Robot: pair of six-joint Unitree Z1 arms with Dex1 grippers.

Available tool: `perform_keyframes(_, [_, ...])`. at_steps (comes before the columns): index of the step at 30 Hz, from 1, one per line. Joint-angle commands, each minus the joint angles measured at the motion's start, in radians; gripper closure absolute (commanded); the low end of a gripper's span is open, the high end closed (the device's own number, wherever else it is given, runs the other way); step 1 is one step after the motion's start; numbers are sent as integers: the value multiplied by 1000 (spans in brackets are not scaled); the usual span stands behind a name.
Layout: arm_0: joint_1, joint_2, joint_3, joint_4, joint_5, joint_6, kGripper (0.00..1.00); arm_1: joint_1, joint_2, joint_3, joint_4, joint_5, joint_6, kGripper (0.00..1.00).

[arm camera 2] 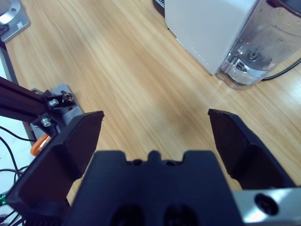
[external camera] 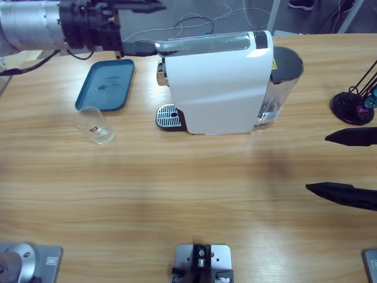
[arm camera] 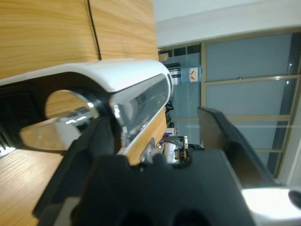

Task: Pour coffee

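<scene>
Right claw: at 3 o'clock edge of the bench, jaws spread wide, holding nothing.
Glass cup: clear, standing upright on the bench at 9 o'clock of the coffee machine.
Coffee machine: white, upright at 12 o'clock; drip grate on its 9 o'clock side, water tank at 3 o'clock.
Blue tray: just beyond the cup.
Left claw: at 11 o'clock, jaws open, at the machine's chrome lever; grip not closed.

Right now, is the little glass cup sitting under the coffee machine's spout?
No, the glass cup stands on the bare table left of the coffee machine, beside the blue tray.
</scene>
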Motion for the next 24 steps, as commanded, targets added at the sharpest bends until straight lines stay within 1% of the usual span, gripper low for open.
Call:
perform_keyframes(1, [-13,37,-9,-13,-34,3,1000,7,-20,17,6,-19,-10,0])
perform_keyframes(9, [-21,-16,-43,-24,-60,8,1000,6,-18,17,6,-20,-10,0])
perform_keyframes(11, [-30,-36,-37,-34,-48,9,1000,7,-20,17,6,-21,-10,0])
perform_keyframes(14, [-40,-61,-29,-54,7,10,1000,6,-21,17,6,-23,-10,0])
perform_keyframes(19, [-41,-76,-28,-57,11,16,1000,7,-25,18,7,-25,-10,0])
perform_keyframes(21, [-39,-88,-30,-54,10,41,1000,6,-25,18,7,-29,-10,0])
perform_keyframes(23, [-27,-108,-26,-15,4,100,1000,6,-28,18,7,-33,-10,0])
perform_keyframes(24, [-24,-135,-17,47,8,153,910,6,-31,18,8,-37,-10,0])
